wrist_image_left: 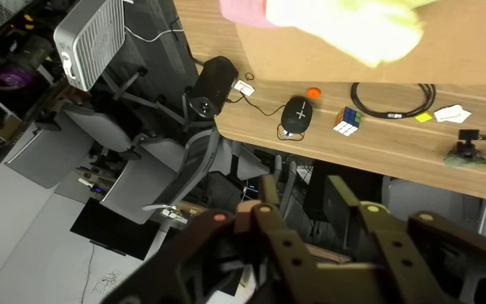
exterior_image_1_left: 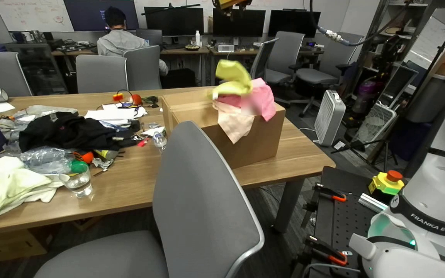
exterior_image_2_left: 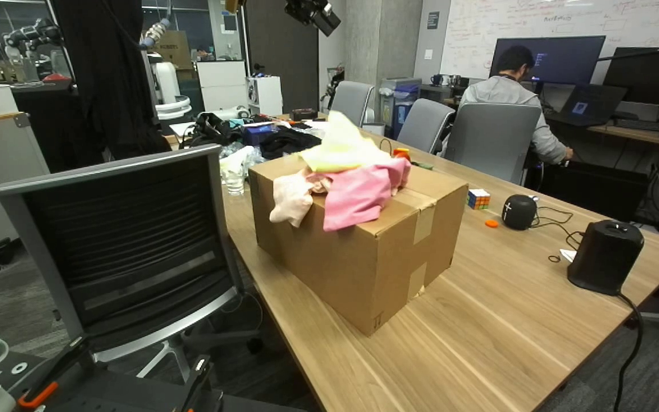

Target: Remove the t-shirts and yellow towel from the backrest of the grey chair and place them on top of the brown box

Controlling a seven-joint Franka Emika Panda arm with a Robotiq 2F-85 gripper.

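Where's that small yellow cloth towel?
In an exterior view, at the upper middle, the yellow towel is over the pink cloth t-shirt, above the rectangular brown cardboard box.

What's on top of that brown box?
A pink shirt and a peach shirt drape over the brown box; the yellow towel is above them, resting or falling, I can't tell. What they cover is hidden.

We see the yellow towel (wrist_image_left: 369, 36) and pink t-shirt (wrist_image_left: 243, 10) over the brown box (wrist_image_left: 310, 65) — near it, a puzzle cube (wrist_image_left: 347, 121). Our gripper (wrist_image_left: 304, 192) has its jaws apart.
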